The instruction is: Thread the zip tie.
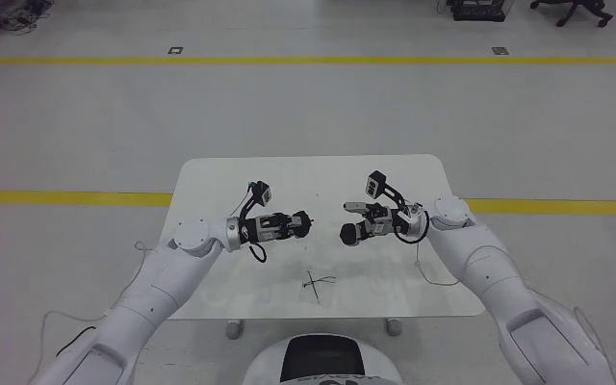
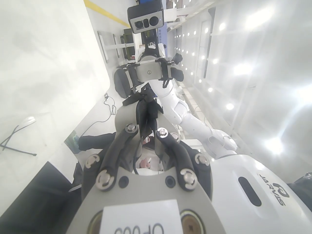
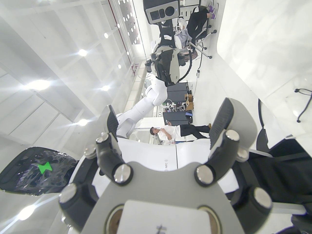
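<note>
Table [image 1: 385, 173]: the far half, 10 to 2 o'clock from the middle, is flat surface w/ room to pass. At mid-table the L gripper [image 1: 306, 222] at 9 and the R gripper [image 1: 344, 234] at 3 face each other, w/ a narrow gap btwn the tips. The forearms slant in over the edges from 8 and 4. Zip ties [image 1: 318, 283] lie crossed at 6 near the front edge, apart from both grippers and reachable from above.

Top camera looking down at a slant from behind the table's near edge, left wrist camera [image 3: 162, 9] and right wrist camera [image 2: 145, 16] hovering over the table's middle, facing each other, all sharing the tabletop.
</note>
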{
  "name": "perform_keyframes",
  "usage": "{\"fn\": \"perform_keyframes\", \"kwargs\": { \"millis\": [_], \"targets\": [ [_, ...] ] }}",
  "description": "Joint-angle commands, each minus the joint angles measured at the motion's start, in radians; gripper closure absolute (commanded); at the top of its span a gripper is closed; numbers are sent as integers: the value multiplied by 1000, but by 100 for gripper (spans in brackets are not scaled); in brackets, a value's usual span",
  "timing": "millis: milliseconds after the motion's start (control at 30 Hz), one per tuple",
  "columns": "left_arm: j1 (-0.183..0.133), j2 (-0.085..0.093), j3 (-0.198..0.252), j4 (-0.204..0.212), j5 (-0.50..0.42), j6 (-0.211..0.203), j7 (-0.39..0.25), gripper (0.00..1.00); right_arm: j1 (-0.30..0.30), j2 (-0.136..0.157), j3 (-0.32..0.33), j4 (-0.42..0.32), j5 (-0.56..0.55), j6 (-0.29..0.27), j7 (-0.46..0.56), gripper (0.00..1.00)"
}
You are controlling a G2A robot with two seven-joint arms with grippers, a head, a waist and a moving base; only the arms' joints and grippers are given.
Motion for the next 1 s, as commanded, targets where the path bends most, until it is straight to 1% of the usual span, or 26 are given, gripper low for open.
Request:
{"fn": "perform_keyframes", "kwargs": {
  "millis": [0, 33, 100, 233, 267, 333, 367, 400, 467, 500, 600, 733, 767, 967],
  "targets": [
    [0, 0, 0, 0, 0, 0, 0, 100, 0, 0, 0, 0, 0, 0, 0, 0],
    [2, 0, 1, 0, 1, 2, 6, 100, 0, 0, 0, 0, 0, 0, 0, 0],
    [12, 0, -2, -17, 2, 5, 34, 100, 0, 0, 0, 0, 0, 0, 0, 0],
    [55, 13, -43, -72, 4, 0, 40, 100, 0, 0, 0, 0, 0, 0, 0, 0],
    [77, 19, -63, -94, 9, 0, 34, 100, 0, 0, 0, 0, 0, 0, 0, 0],
    [112, 28, -103, -119, 21, 0, 34, 100, 0, 0, 0, 0, 0, 0, 0, 0],
    [139, 33, -129, -136, 37, 0, 39, 100, 0, 0, 0, 0, 0, 0, 0, 0],
    [159, 37, -149, -149, 44, 0, 37, 100, 0, 0, 0, 0, 0, 0, 0, 0],
    [199, 42, -187, -166, 54, 0, 43, 100, 0, 0, 0, 0, 0, 0, 0, 0],
    [225, 45, -210, -179, 59, 0, 43, 100, 0, 0, 0, 0, 0, 0, 0, 0],
    [282, 48, -259, -209, 63, 0, 32, 100, 0, 0, 0, 0, 0, 0, 0, 0],
    [337, 43, -316, -234, 54, 0, 32, 100, 0, 0, 0, 0, 0, 0, 0, 0],
    [343, 42, -323, -237, 54, 0, 32, 100, 0, 0, 0, 0, 0, 0, 0, 0],
    [343, 42, -323, -237, 54, 0, 32, 100, 0, 0, 0, 0, 0, 0, 0, 0]
  ]
}}
